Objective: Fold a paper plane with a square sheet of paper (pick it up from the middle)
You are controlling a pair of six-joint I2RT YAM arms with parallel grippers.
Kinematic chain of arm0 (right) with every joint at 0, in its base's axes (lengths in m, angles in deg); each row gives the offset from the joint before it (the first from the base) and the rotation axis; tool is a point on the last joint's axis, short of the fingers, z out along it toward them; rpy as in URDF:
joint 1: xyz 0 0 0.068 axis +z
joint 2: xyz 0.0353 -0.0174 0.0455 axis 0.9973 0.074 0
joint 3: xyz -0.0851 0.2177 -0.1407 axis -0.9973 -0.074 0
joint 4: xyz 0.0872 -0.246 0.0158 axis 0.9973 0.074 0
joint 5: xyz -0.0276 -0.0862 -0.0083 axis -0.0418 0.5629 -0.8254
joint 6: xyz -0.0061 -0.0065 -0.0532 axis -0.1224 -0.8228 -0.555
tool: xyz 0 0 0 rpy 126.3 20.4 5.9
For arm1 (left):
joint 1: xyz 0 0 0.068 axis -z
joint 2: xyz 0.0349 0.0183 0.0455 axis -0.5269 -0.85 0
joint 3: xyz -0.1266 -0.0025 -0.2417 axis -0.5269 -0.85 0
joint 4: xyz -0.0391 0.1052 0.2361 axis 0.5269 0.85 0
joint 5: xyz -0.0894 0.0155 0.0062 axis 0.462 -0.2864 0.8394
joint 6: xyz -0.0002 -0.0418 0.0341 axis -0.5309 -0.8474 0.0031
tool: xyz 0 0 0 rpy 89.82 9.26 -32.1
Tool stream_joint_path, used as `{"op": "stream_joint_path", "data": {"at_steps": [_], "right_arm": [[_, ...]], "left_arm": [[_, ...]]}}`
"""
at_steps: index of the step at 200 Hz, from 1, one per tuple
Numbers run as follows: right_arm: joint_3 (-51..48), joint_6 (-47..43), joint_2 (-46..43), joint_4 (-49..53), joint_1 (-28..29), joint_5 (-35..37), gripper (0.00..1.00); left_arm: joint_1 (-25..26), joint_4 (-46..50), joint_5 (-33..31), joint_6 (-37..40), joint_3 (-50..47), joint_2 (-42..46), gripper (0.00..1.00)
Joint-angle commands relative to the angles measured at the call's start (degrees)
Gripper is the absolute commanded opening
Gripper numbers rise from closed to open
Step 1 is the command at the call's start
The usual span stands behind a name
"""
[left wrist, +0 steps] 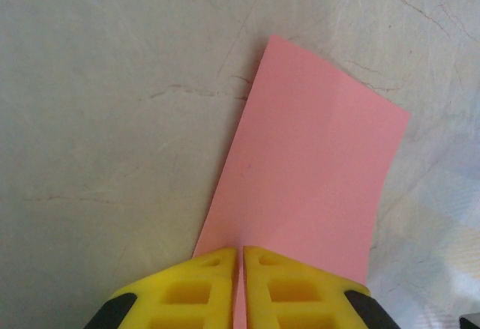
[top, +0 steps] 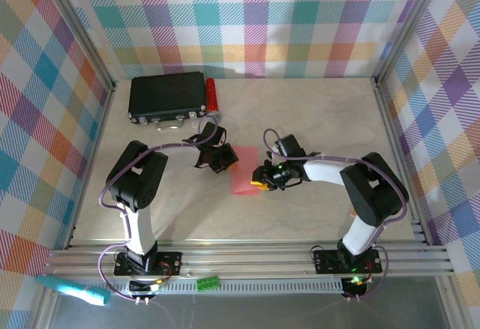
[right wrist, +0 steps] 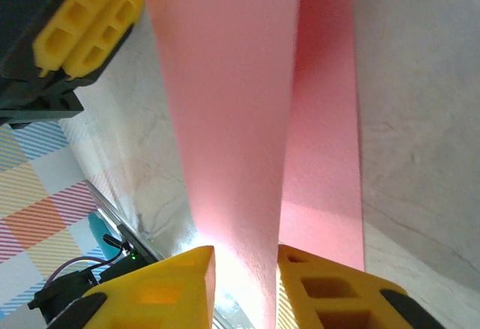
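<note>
Pressed together on one edge of the square sheet of paper (left wrist: 307, 179): the yellow fingers (left wrist: 187, 295) of the left claw (left wrist: 240, 269), pinching it. Straight ahead of that claw, pink paper stretching away over the pale table (left wrist: 97, 119).

Seen from above, lying on the table between the two claws, with the left one at its far left edge and the right claw (top: 262, 177) at its near right corner.

Close to the right claw, folded over into two pink layers and running up between the fingertips. Fingers a little apart on either side of the sheet — impossible to tell whether squeezing or merely flanking.

Well beyond the left claw, a black box (top: 166, 95) with a red cylinder (top: 211, 95) just beside its right end.
</note>
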Motion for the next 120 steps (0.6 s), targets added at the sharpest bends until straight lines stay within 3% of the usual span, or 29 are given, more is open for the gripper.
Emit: {"op": "stream_joint_path", "data": {"at_steps": [1, 68, 120], "right_arm": [[-1.3, 2.2, -1.4, 0.8, -0.2, -1.1, 0.23], [0.1, 2.2, -0.9, 6.9, -0.3, 0.5, 0.05], [2.1, 0.4, -2.0, 13.9, -0.2, 1.2, 0.03]], "left_arm": [[-0.4, 5.4, -1.7, -0.5, -0.7, -1.0, 0.12], [-0.5, -0.6, 1.9, -0.7, -0.5, 3.5, 0.13], [-0.9, 0.4, 1.9, 2.1, 1.7, 3.5, 0.14]]}}
